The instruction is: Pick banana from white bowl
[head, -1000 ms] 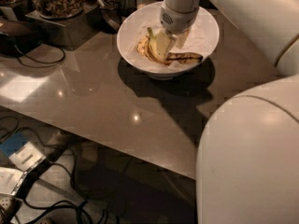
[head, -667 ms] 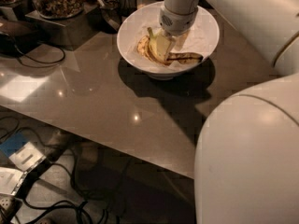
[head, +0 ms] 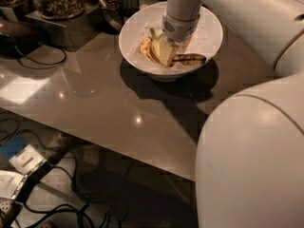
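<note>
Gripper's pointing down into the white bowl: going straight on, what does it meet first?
Probably the brown-blotched yellow banana right under the gripper in the wide glossy white bowl; depth is unclear, it may already touch.

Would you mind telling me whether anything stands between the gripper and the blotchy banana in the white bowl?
Nothing visible does. The gripper is down inside the white bowl, right at the blotchy banana; a paler banana lies alongside, not between them.

White bowl [head: 211, 34] is big, round and glossy, sitting upright on the counter [head: 95, 103]. The banana [head: 190, 58] lies flat inside near the front wall, yellow with heavy dark-brown blotches. The gripper [head: 166, 51] is down in the bowl over its left end.
</note>
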`<action>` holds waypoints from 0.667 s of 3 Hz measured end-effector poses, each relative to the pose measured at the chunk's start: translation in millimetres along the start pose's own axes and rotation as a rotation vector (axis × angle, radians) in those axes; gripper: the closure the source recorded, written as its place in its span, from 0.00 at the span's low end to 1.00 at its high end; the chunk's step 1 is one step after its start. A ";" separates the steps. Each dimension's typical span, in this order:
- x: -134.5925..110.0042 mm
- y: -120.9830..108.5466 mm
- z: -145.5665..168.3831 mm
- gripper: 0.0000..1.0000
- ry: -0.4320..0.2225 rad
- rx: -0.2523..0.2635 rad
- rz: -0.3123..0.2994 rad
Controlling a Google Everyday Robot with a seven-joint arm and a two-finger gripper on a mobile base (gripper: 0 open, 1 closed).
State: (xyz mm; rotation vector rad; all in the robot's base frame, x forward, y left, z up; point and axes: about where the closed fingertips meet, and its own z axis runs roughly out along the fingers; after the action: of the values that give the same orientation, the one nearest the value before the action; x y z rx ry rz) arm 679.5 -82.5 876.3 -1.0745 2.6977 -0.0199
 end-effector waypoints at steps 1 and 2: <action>2.0 0.0 12.1 0.54 0.010 -0.014 0.003; 2.0 0.0 12.1 0.73 0.010 -0.015 0.003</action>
State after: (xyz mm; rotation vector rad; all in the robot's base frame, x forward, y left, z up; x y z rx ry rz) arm 680.7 -82.9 864.1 -1.0779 2.7118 -0.0051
